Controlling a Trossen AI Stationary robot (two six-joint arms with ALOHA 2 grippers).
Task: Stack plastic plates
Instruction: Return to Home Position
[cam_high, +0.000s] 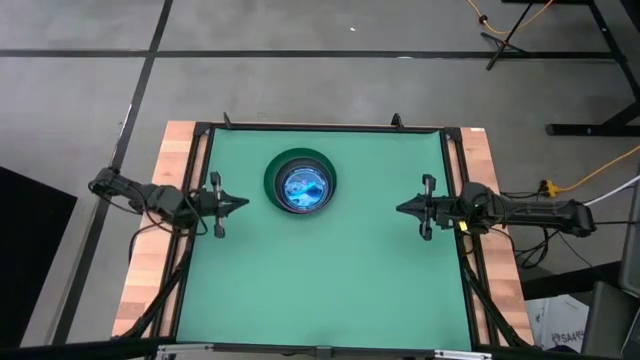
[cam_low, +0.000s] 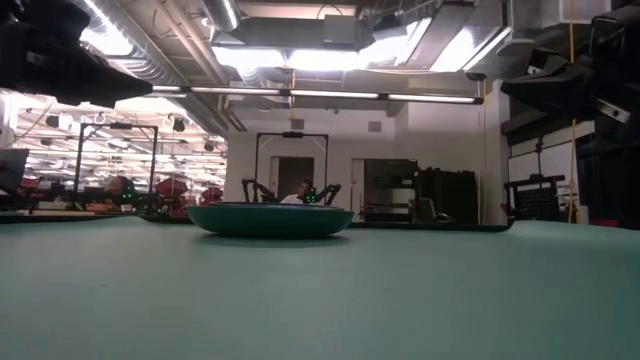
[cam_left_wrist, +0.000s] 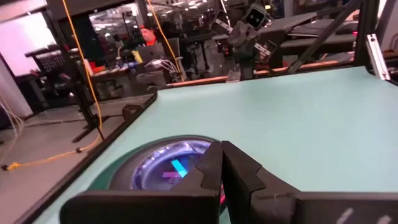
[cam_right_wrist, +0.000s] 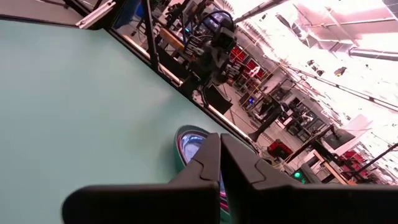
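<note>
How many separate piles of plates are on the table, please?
1. The single stack sits on the green mat, nearer the left arm, with a cyan plate topmost inside the large dark green plate; plates between them are mostly hidden.

A large robotics lab. A green-covered surface (cam_high: 330, 290) stands on a grey floor (cam_high: 300, 90), with the left gripper (cam_high: 243, 203) and right gripper (cam_high: 400, 208) of two dark arms pointing in from its side edges. Beyond it are more robot arms (cam_low: 252, 190), equipment racks (cam_low: 445, 195), exposed ceiling ducts (cam_low: 150, 60) and strip lights (cam_low: 330, 95). Yellow cables (cam_high: 590, 178) trail on the floor.
</note>
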